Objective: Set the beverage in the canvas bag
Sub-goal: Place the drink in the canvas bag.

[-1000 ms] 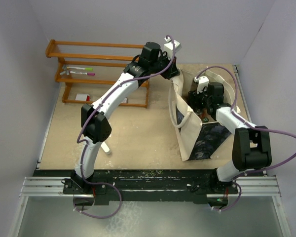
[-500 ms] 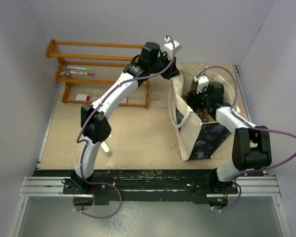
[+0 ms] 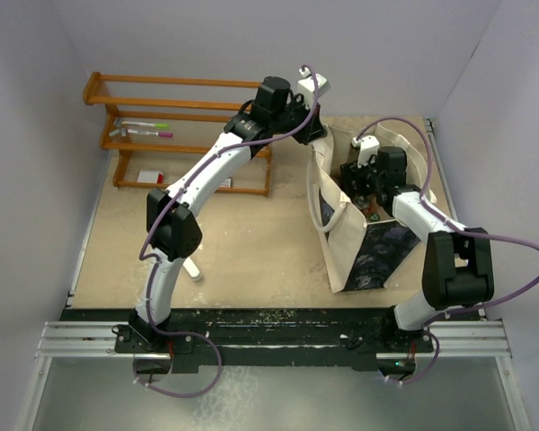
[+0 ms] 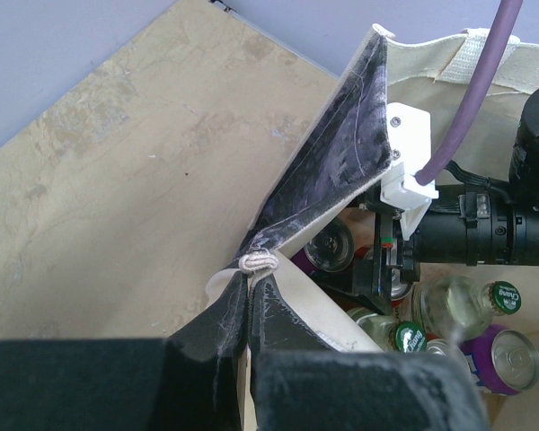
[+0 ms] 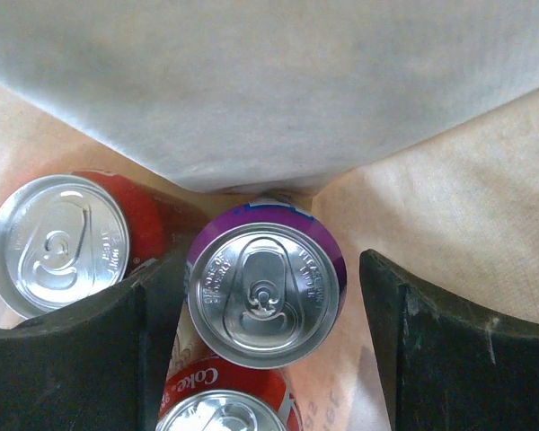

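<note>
The cream canvas bag (image 3: 341,242) with a dark print stands at the right of the table. My left gripper (image 3: 316,135) is shut on the bag's rim (image 4: 257,263) and holds that side up. My right gripper (image 3: 364,184) is down inside the bag. In the right wrist view it (image 5: 256,269) is open, with a purple beverage can (image 5: 265,292) standing upright between its fingers (image 5: 458,350), with a gap on the right side. The bag's canvas wall (image 5: 251,81) is just behind the can.
Red cola cans (image 5: 58,242) stand beside the purple one in the bag. The left wrist view shows more cans (image 4: 508,359) and green-capped bottles (image 4: 503,294) on the bag floor. A wooden rack (image 3: 162,117) with markers stands at the back left.
My right gripper has shifted slightly toward the far side inside the bag. The left arm and the bag have not moved.
</note>
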